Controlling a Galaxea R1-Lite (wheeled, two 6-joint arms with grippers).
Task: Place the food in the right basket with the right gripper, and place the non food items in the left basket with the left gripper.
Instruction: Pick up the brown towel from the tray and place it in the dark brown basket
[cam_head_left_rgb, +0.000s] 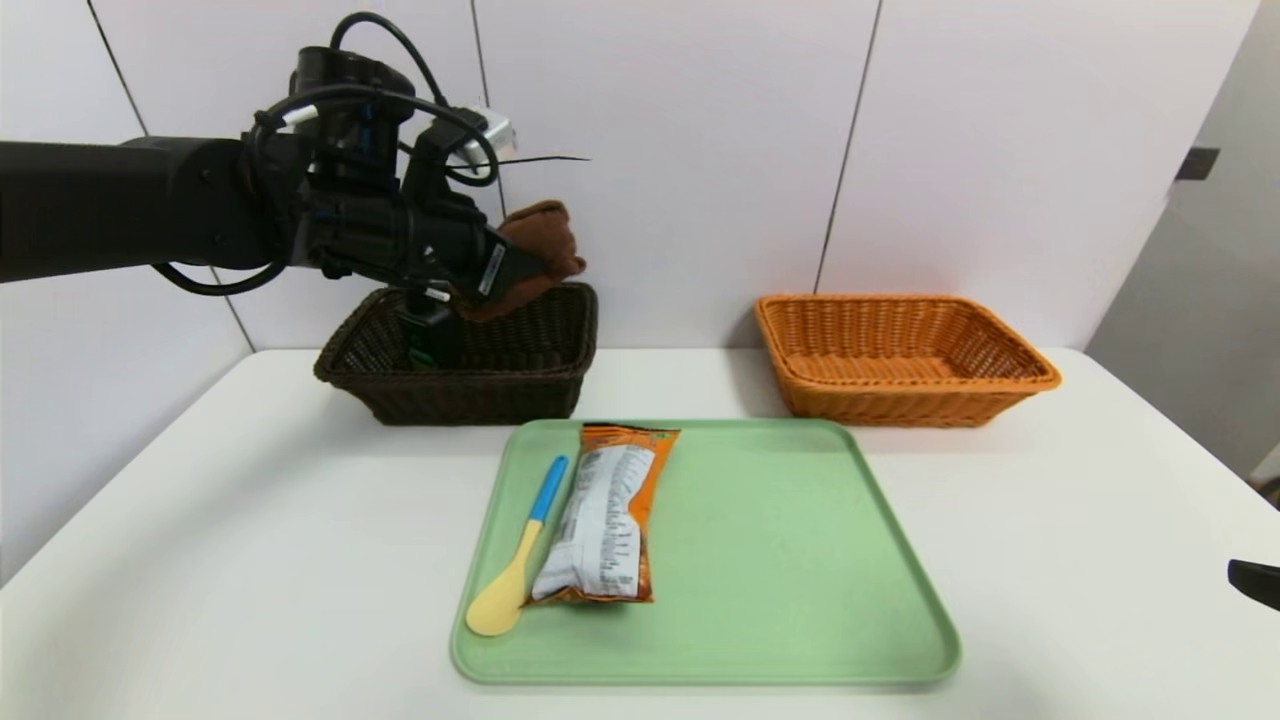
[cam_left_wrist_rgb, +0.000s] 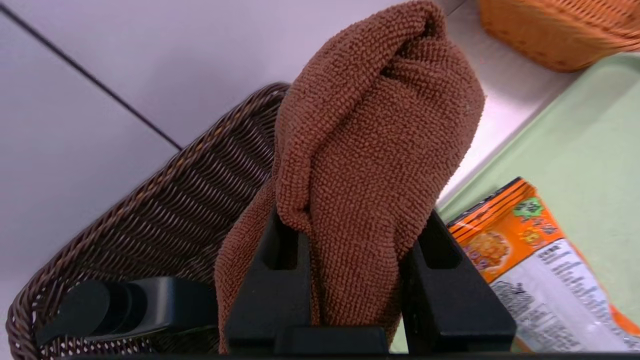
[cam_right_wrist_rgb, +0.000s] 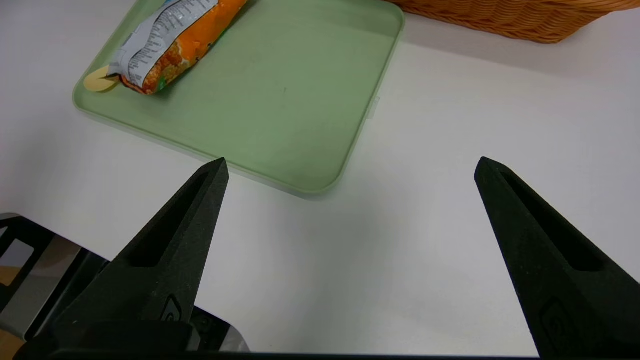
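Left claw: the left claw (cam_head_left_rgb: 530, 268) was clamped on the brown cloth (cam_left_wrist_rgb: 372, 165), raised in the air over the dark basket (cam_head_left_rgb: 480, 398).
Cloth to basket: the basket lay under the claw; the cloth was above its right part, with the lower folds close to the opening, though I could not tell if they touched the rim.
Long axis: the cloth pointed outward from the claw tips, while the basket below stretched from side to side.
Nearer arm: the left one, so I judged that the coming move needed only a small lowering and then a release.
Risk: a loose fold could perhaps catch on the rim.
Bottle: the dark bottle (cam_head_left_rgb: 430, 335) was inside the basket, below the left claw and to its left.
Spoon and packet: the spoon (cam_head_left_rgb: 520, 565) and the snack packet (cam_head_left_rgb: 605, 520) lay side by side, lower than the left claw and nearer to the robot, on the green tray (cam_head_left_rgb: 780, 560).
Orange basket: it (cam_head_left_rgb: 910, 405) stood to the right of the left claw, well apart.
Right claw: the right claw (cam_right_wrist_rgb: 352, 168) waited with tips wide apart, holding nothing, above the tabletop (cam_right_wrist_rgb: 425, 225).
Room: a pale wall (cam_head_left_rgb: 680, 150) rose behind the left claw's work.
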